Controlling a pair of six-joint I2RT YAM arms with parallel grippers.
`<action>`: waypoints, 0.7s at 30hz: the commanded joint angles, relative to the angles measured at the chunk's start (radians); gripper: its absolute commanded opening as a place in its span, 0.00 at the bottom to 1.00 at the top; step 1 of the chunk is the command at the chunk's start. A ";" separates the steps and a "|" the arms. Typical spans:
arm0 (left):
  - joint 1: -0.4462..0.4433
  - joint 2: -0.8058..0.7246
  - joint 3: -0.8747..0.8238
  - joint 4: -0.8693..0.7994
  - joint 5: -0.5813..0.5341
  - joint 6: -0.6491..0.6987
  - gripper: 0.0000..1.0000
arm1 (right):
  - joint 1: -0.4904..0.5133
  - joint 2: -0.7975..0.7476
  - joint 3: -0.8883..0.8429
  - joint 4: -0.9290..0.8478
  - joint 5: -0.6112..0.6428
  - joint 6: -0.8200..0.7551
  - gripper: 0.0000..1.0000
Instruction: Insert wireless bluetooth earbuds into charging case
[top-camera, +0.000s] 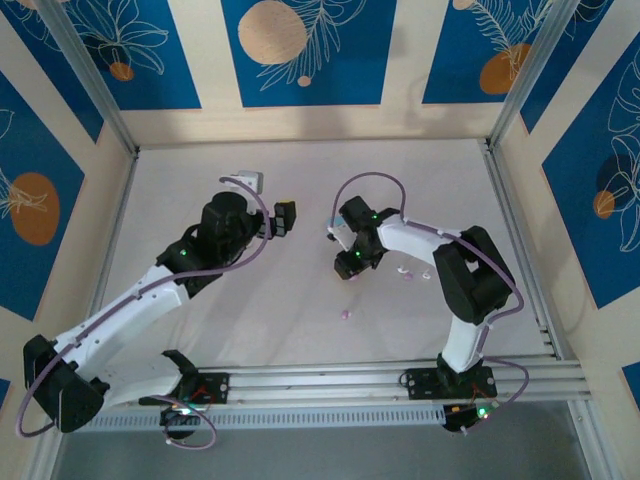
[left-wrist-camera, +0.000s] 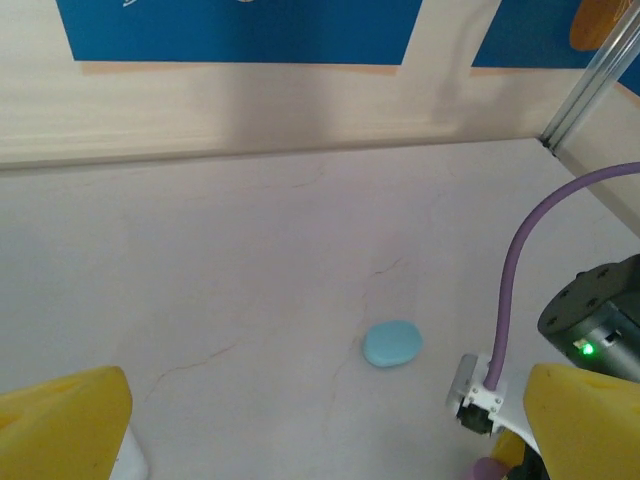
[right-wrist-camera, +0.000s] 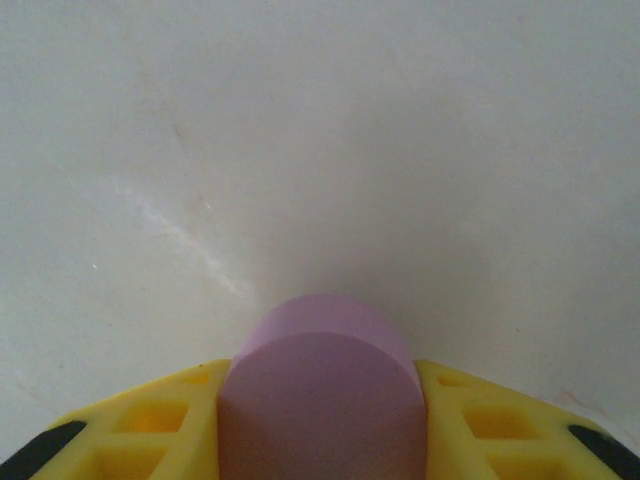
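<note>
Nearest the arm bases, a pink earbud (top-camera: 344, 314) lay alone on the pale desk (top-camera: 270, 330), clear of both arms. A little farther in and to the right, two white earbuds (top-camera: 405, 272) and a pink one sat close together on the bare surface, just beside the right forearm and touched by neither hand.

Left of those three, the right hand (top-camera: 350, 265) pointed down at the desk. Its wrist view showed its yellow fingers (right-wrist-camera: 150, 420) pressed against both sides of a rounded lilac case (right-wrist-camera: 322, 350), so it was clamped on that case. Whether the case rested on the desk could not be told.

About level with it, toward the left, the left hand (top-camera: 285, 218) faced the right arm. Its yellow fingers (left-wrist-camera: 70, 420) stood wide apart with nothing between them. Beyond those fingers a pale blue case (left-wrist-camera: 392, 343) lay flat on the desk, closed, near the right arm's purple cable (left-wrist-camera: 520, 260).

Farthest back stood the wooden wall (top-camera: 300, 120) with its blue panels.
</note>
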 joint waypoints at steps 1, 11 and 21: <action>0.009 -0.036 -0.019 0.018 -0.045 -0.024 1.00 | 0.017 0.022 -0.014 0.063 0.043 -0.032 0.40; 0.008 -0.034 -0.020 0.017 -0.059 -0.019 1.00 | 0.038 0.031 -0.040 0.045 0.081 -0.001 0.52; 0.009 -0.015 -0.018 0.026 -0.046 -0.023 1.00 | 0.045 -0.028 -0.097 0.084 0.072 -0.027 0.55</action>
